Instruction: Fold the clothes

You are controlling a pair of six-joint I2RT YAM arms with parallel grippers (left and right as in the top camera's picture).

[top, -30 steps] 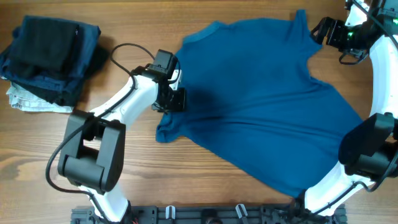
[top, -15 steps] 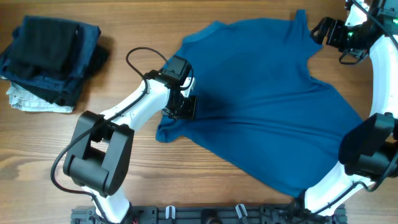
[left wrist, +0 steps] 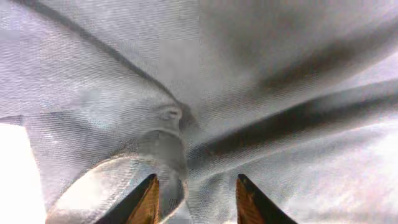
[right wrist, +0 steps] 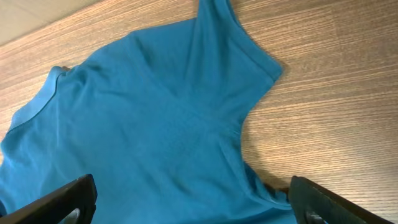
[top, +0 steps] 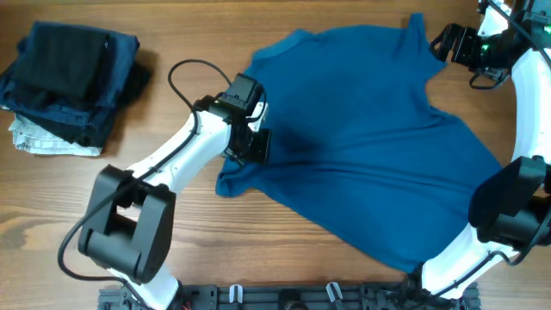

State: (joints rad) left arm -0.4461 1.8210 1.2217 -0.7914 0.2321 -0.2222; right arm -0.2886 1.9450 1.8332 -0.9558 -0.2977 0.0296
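The blue T-shirt [top: 362, 146] lies spread, skewed and wrinkled, across the middle and right of the wooden table [top: 52, 215]. The left tool [top: 250, 142] is hovering over its left side just above the near sleeve; its tips stand narrowly apart just above the cloth. The right tool [top: 448, 41] hangs released, its fingers wide apart, by the far sleeve. Folded dark garments [top: 69, 73] sit stacked at far left

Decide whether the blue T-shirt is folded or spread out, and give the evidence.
Spread out, not folded: the T-shirt lies open, collar and both sleeves visible, merely wrinkled.
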